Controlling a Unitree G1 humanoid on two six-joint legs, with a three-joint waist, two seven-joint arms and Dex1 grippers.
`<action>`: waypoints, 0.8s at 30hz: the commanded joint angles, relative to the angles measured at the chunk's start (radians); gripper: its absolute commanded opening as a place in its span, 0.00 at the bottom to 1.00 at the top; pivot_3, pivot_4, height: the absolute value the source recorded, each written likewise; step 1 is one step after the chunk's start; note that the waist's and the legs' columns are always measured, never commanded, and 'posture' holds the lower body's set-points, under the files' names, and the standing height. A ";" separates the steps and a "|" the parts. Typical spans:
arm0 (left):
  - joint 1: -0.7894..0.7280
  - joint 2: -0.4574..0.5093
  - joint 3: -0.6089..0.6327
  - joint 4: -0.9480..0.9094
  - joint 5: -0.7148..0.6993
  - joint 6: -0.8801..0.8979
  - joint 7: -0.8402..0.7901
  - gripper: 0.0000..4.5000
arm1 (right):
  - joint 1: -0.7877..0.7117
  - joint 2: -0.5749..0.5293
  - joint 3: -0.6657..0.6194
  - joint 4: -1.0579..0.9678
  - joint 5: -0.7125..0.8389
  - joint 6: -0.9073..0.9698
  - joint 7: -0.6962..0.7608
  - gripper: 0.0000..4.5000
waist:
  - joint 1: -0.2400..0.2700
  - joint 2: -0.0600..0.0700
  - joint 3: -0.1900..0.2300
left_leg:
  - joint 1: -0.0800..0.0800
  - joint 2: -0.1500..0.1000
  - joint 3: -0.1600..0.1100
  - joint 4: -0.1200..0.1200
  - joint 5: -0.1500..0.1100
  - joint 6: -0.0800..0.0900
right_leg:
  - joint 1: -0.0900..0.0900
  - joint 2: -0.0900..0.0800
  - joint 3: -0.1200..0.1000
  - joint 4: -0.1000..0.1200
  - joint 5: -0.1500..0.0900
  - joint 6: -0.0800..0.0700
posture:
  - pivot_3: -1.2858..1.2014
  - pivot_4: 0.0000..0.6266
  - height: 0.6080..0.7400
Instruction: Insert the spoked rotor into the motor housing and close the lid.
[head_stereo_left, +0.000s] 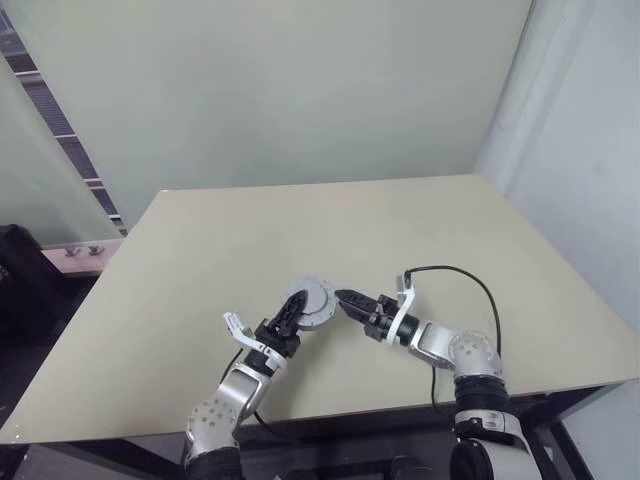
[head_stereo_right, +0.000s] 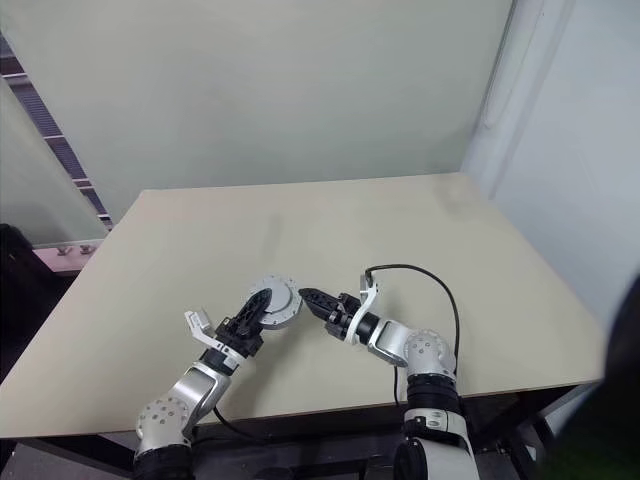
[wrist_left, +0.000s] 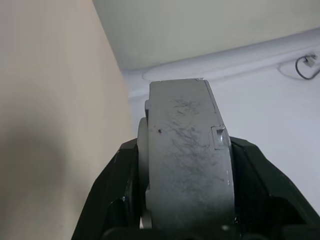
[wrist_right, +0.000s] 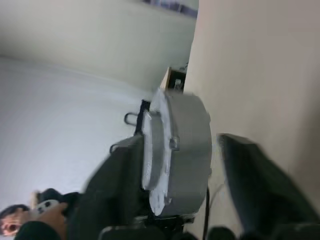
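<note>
The motor housing (head_stereo_left: 310, 298) is a round grey drum held flat just above the table, with my left gripper (head_stereo_left: 293, 313) shut on its flat faces. Black fingers (wrist_left: 116, 190) press both sides of its scuffed rim (wrist_left: 187, 160). A thinner pale disc, the lid (wrist_right: 151, 150), lies flat against one face of the housing. My right gripper (head_stereo_left: 347, 299) points at the housing from the right. It is open, its fingers (wrist_right: 255, 185) standing on either side of the drum with a gap. The spoked rotor is hidden.
The beige table (head_stereo_left: 400, 220) stretches bare ahead and to both sides, ending at a pale wall. A black cable (head_stereo_left: 470, 280) loops over my right wrist. A person's hand (wrist_right: 47, 212) with a white controller appears in the right wrist view.
</note>
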 joint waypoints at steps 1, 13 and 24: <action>-0.014 0.000 0.010 -0.030 -0.018 -0.028 -0.019 0.45 | -0.004 -0.010 0.011 -0.051 0.030 -0.009 0.015 0.89 | -0.001 0.000 0.000 | 0.000 0.000 0.000 0.000 0.000 0.000 | 0.000 0.000 0.000 0.000 0.000 0.000 | 0.52 0.00 1.00; -0.006 0.006 0.001 -0.069 0.174 -0.288 -0.001 0.45 | 0.129 -0.197 0.443 -0.212 -0.390 -0.558 0.220 1.00 | -0.003 -0.001 0.000 | 0.000 0.000 0.002 0.000 0.000 -0.001 | 0.000 0.001 0.001 0.000 0.000 0.000 | 0.52 0.00 1.00; -0.023 0.170 -0.039 0.026 0.537 -0.561 0.033 0.45 | 0.167 -0.271 0.651 -0.180 -0.676 -0.973 0.234 1.00 | 0.023 -0.005 0.001 | 0.001 0.001 0.001 0.004 0.000 -0.001 | 0.002 0.002 0.002 0.000 -0.001 -0.001 | 0.52 0.00 1.00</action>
